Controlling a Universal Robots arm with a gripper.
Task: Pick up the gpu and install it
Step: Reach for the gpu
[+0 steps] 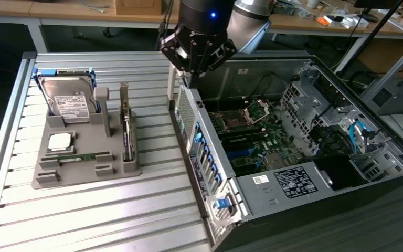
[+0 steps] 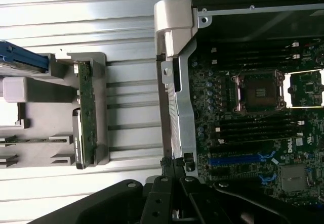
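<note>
The gpu (image 1: 126, 125) is a thin dark card with a silvery edge. It stands on edge in a slot along the grey holder (image 1: 89, 170), on the side nearest the computer case. In the wrist view the gpu (image 2: 86, 114) appears edge-on in the same holder (image 2: 35, 90). My gripper (image 1: 189, 77) hangs above the rear corner of the case's side wall, up and away from the gpu, to the exterior view's right of the card. Its fingers (image 2: 173, 169) are shut with nothing between them.
The holder also carries a silver hard drive (image 1: 69, 102), a square processor chip (image 1: 60, 140) and a green memory stick (image 1: 82, 156). The open computer case (image 1: 219, 210) lies on the exterior view's right, its motherboard (image 2: 253, 133) exposed. The slatted metal table (image 1: 89, 220) spreads around the holder.
</note>
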